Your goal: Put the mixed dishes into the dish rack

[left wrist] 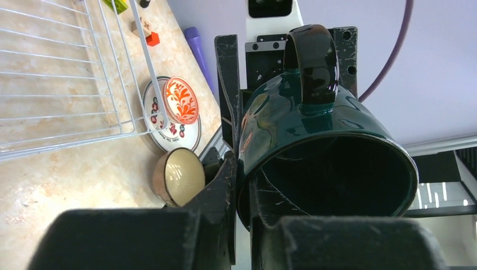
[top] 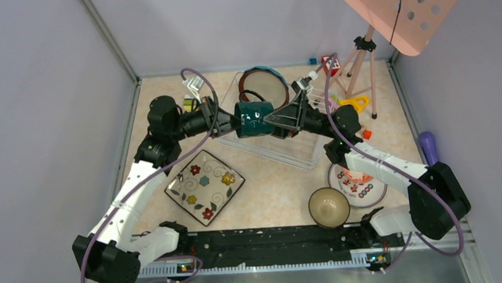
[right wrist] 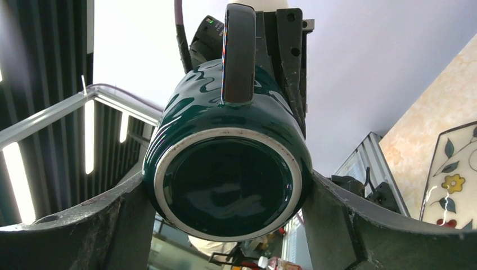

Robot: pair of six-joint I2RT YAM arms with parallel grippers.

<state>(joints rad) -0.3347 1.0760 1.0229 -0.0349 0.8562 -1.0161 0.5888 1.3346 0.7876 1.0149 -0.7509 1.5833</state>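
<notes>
Left hand point(top: 233, 124) grips teal mug point(top: 255, 118) by rim over dish rack point(top: 301, 153), right hand point(top: 273, 125) wide around it.

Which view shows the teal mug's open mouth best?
The left wrist view: the teal mug faces the camera mouth-first, the left gripper pinching its rim. The right wrist view shows only its base and handle; the top view shows it small, from the side.

Mug point(top: 255, 118) partly hides dish rack point(top: 281, 151)
</notes>
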